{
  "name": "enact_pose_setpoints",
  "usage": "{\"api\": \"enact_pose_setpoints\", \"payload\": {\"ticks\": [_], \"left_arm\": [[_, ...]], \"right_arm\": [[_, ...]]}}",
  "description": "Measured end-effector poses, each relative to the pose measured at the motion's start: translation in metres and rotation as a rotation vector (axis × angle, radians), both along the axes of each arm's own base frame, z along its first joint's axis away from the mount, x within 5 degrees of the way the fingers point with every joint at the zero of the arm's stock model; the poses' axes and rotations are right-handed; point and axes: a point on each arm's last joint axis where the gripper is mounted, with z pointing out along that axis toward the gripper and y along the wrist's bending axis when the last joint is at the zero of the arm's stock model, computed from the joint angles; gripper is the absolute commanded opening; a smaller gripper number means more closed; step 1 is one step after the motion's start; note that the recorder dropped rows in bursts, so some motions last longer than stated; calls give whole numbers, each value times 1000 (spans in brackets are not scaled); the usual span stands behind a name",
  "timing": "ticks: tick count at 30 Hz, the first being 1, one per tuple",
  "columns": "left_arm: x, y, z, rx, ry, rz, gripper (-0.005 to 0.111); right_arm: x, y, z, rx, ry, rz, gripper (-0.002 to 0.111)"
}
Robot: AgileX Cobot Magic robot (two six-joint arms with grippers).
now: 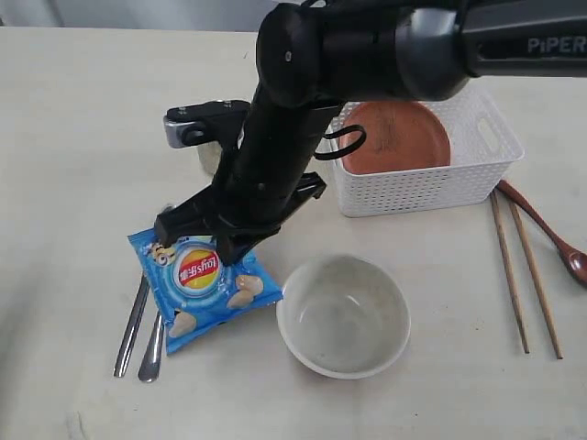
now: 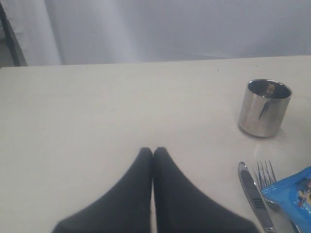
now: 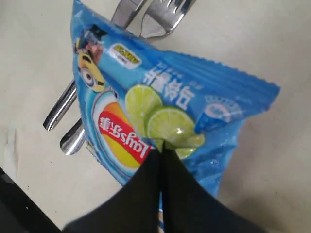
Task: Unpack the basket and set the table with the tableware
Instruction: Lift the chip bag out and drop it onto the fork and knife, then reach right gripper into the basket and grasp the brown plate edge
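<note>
My right gripper point(image 3: 162, 149) reaches across to the left side of the table point(image 1: 73, 137). Its two black fingers are pressed together with no gap, and the tips rest against the printed face of a blue Lay's chip bag point(image 1: 209, 286). I cannot tell whether any of the film is pinched between them. The bag lies across the steel knife point(image 2: 250, 194) and fork point(image 2: 266, 171), which sit side by side with their handles sticking out from under it. The small steel cup point(image 2: 265, 108) stands upright near them, mostly hidden behind the arm in the exterior view.

My left gripper point(image 2: 153, 151) is closed too, fingers touching, over bare tabletop.

The off-white bowl point(image 1: 344, 316) sits upright just right of the bag. Behind the bowl, the white lattice basket point(image 1: 417, 192) holds the round reddish-brown plate point(image 1: 404, 137). To the basket's right, two brown wooden chopsticks point(image 1: 509, 275) lie roughly parallel on the table, and the dark red-brown spoon point(image 1: 550, 234) lies just beside them.
</note>
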Motion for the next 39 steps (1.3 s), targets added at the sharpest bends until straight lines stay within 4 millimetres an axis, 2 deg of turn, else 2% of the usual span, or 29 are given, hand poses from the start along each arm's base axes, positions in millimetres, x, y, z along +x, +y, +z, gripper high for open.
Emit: {"api": "enact_pose_setpoints", "payload": {"ticks": [5,7,13,17,21,28,34,39], "left_arm": [[0,0,0,0,0,0,0],[0,0,0,0,0,0,0],[0,0,0,0,0,0,0],[0,0,0,0,0,0,0],[0,0,0,0,0,0,0],[0,0,0,0,0,0,0],[0,0,0,0,0,0,0],[0,0,0,0,0,0,0]], "right_arm": [[0,0,-1,-3,1,9,42],[0,0,2,-7,10,19,49],[7,2,27,-77,-31,84,49],[19,-10,62,-174,-175,57,49],[37,-42,92,-216,-251,-36,49],[84,-127,110,-245,-242,-250,49],[111,-186,107,-168,-165,-357,49],[127,-211,89,-56,-89,-333,49]]}}
